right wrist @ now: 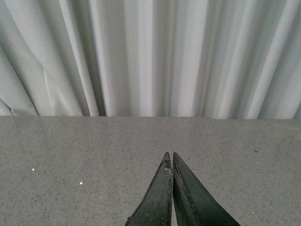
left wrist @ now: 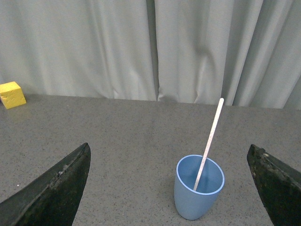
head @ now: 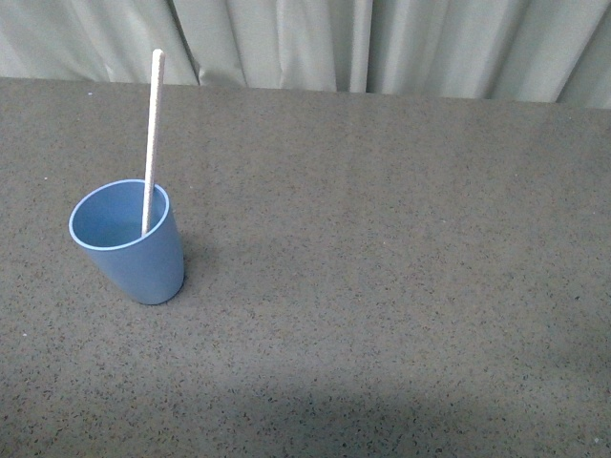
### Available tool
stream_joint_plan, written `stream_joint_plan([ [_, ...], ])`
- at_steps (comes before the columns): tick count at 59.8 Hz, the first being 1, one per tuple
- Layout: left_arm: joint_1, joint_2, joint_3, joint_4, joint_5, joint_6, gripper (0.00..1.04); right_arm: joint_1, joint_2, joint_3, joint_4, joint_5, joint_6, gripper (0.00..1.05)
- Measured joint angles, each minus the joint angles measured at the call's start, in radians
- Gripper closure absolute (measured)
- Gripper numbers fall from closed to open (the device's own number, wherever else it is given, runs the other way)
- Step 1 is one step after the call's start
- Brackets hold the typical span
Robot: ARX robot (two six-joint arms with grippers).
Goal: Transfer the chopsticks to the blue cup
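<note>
The blue cup (head: 131, 243) stands upright on the grey speckled table at the left of the front view. The chopstick (head: 153, 134) stands inside it, leaning on the rim, its top well above the cup. No gripper shows in the front view. In the left wrist view the cup (left wrist: 197, 194) with the chopstick (left wrist: 211, 134) sits between my left gripper's (left wrist: 171, 162) wide-open, empty fingers (left wrist: 61, 181), a little ahead of them. My right gripper (right wrist: 170, 155) is shut and empty, its tips pressed together above bare table, away from the cup.
A grey-white curtain (head: 382, 43) hangs along the table's far edge. A small yellow block (left wrist: 11, 94) sits at the table's back in the left wrist view.
</note>
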Motion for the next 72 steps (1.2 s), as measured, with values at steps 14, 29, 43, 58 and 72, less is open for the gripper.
stream_joint_plan([
  [14,0.000,0.000,0.000,0.000,0.000,0.000,0.07,0.000,-0.175,-0.033,-0.143,0.000,0.000,1.04],
  [29,0.000,0.000,0.000,0.000,0.000,0.000,0.07,0.000,-0.368,-0.048,-0.312,0.000,0.000,1.04],
  [43,0.000,0.000,0.000,0.000,0.000,0.000,0.07,0.000,-0.515,-0.050,-0.448,0.000,0.000,1.04],
  [58,0.000,0.000,0.000,0.000,0.000,0.000,0.07,0.000,-0.629,-0.050,-0.558,0.000,0.000,1.04],
  [72,0.000,0.000,0.000,0.000,0.000,0.000,0.07,0.000,-0.711,-0.050,-0.638,0.000,0.000,1.04],
])
